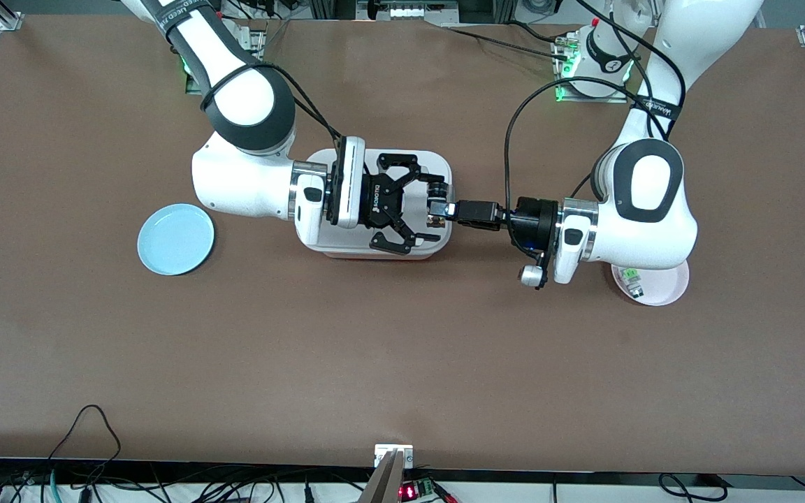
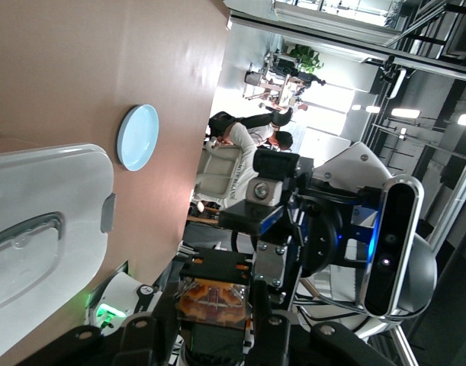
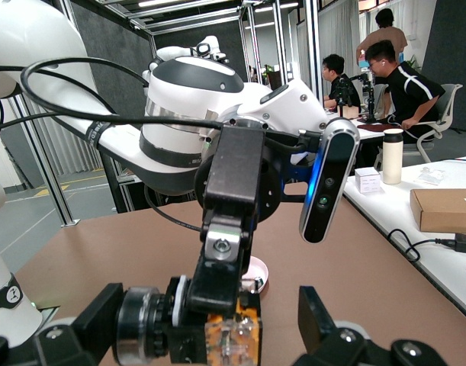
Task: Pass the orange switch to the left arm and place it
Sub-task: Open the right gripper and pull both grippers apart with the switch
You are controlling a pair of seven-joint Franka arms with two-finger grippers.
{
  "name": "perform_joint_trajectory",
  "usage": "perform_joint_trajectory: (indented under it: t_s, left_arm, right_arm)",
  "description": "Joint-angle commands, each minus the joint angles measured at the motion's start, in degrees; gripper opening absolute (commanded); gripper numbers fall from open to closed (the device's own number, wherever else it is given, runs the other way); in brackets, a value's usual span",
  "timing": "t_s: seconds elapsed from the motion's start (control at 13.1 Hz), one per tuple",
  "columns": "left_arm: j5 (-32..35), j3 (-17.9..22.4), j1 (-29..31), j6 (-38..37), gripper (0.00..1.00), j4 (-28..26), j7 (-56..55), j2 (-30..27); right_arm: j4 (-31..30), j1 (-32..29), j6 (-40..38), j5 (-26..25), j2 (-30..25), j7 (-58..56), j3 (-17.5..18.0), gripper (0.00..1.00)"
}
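1. Brown bench (image 1: 402, 363) carries a white box (image 1: 318, 237) at its middle, with both arms meeting above it.
2. Left tool (image 1: 437, 214) is over the box's edge toward the left arm's end, pinching the orange switch (image 1: 436, 221), which is up in the air.
3. Right tool (image 1: 425, 207) is over the box lid, fingers spread wide around the switch and the left tool's tip.
4. Blue plate (image 1: 176, 239) lies toward the right arm's end.
5. Pink plate (image 1: 661, 290) under the left arm holds a green-and-clear component (image 1: 631, 276).

Robotics lab; aluminium framing (image 3: 56, 179); seated staff (image 3: 404, 80) at desks.
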Motion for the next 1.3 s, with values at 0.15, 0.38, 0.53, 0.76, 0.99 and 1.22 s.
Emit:
perform_joint_trajectory:
  t_s: [0.15,0.38,0.53,0.76,0.99,1.22]
  left_arm:
    - [5.2,0.3,-0.2,-1.4,0.00,1.2,0.9,-0.2]
    - [8.6,0.3,-0.4,-1.6,0.00,2.0,1.3,-0.2]
    - [11.7,0.2,-0.4,-1.8,0.00,2.2,1.6,-0.2]
    - [16.1,0.3,0.0,-5.9,0.00,2.2,5.6,-0.2]
    - [22.3,0.3,0.0,-10.8,0.00,2.5,7.2,-0.3]
    - [30.8,0.3,0.5,-19.4,0.00,4.9,11.2,-0.5]
  right_arm:
    - [-0.3,-3.2,-2.7,0.7,-0.5,-0.4,-0.1,1.00]
    - [-4.4,-6.5,-4.9,-1.9,-3.6,0.0,-0.2,1.00]
    - [-6.4,-9.4,-7.8,-6.1,-5.3,1.9,-0.2,1.00]
    - [-7.0,-13.8,-12.2,-19.1,-8.2,15.9,-0.2,1.00]
    - [-6.9,-17.1,-16.5,-26.5,-9.0,28.6,-0.5,1.00]
    - [-6.9,-17.6,-16.4,-36.3,-11.5,45.7,-1.3,1.00]
